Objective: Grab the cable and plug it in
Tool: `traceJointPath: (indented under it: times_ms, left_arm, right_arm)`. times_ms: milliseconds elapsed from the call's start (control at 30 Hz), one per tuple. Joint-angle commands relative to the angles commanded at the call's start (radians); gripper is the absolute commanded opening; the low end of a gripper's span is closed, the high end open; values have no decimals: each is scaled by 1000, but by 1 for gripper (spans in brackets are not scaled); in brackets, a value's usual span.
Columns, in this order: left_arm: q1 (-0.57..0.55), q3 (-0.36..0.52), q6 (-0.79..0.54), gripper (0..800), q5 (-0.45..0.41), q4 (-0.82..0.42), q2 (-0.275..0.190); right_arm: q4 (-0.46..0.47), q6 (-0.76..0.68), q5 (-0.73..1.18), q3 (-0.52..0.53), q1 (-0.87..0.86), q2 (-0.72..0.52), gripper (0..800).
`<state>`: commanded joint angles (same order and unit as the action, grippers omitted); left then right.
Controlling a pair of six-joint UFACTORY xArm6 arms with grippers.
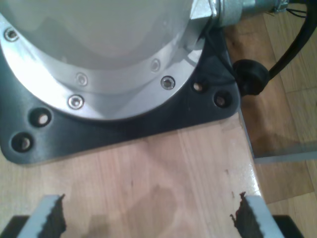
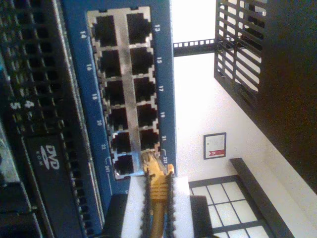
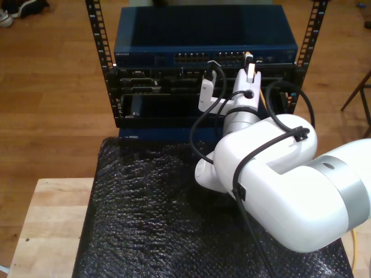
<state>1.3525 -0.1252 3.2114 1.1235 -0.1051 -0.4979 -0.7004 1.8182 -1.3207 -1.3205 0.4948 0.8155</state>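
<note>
My second claw [image 2: 157, 198] clenched on the cable [image 2: 157, 191], plug at the switch [image 2: 84, 99] ports, my first claw [image 1: 148, 215] released over wood

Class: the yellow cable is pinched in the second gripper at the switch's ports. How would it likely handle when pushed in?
The cable looks thin, so probably floppy and light. Gripped just behind its plug, that short stub should stay fairly stiff. The plug's clear tip looks like plastic, likely fragile if jammed crooked.

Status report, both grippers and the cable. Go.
My second gripper shut on the cable, plug tip at the blue switch, bottom port row, not seated. My first gripper open over bare wood beside an arm base. Nothing blocking the ports.
</note>
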Motion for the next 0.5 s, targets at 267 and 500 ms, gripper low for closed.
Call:
traceJointPath:
  times_ms: [267,500]
  left_arm:
    - [0,0,0,800,0,0,0]
    - [0,0,0,800,0,0,0]
  right_arm:
    - [2,0,9,-11,-8,9,0]
    - [3,0,12,-31,-11,14,0]
